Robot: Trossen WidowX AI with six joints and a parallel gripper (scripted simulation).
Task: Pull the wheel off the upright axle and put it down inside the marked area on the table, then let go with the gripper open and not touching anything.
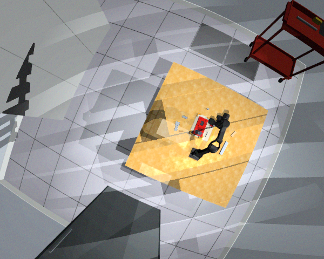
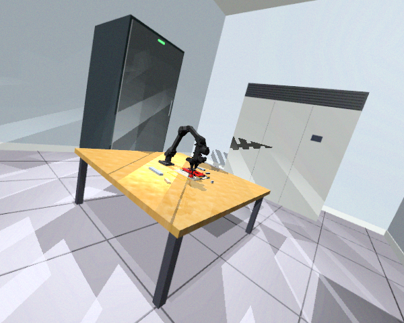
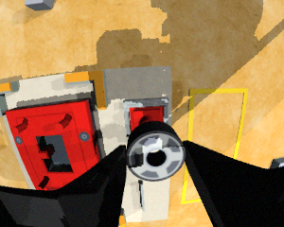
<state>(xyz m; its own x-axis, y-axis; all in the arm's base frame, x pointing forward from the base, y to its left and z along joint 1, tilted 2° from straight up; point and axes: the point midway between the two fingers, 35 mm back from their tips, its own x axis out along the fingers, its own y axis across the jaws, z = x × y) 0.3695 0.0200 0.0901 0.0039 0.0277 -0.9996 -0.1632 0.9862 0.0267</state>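
Note:
The wheel (image 3: 155, 174), with a black tyre and a grey spoked rim, is upright-axis and face-on in the wrist view, pinched at both sides. My gripper (image 3: 153, 149) (image 2: 192, 171) is shut on it, over the pale base board (image 3: 156, 208). A red square mount (image 3: 154, 113) shows partly behind the wheel. The wheel's centre hole looks dark, and I cannot tell whether the axle is inside it. The marked area is a yellow outline (image 3: 218, 90) on the table, right of the board in the wrist view. The wheel is outside it.
A red panel (image 3: 80, 118) (image 1: 200, 127) with raised parts stands on the board, left of the wheel in the wrist view. A small grey block lies right of the outline, another (image 3: 39, 4) beyond the board. A long pale bar (image 1: 223, 148) (image 2: 155, 171) lies near the arm.

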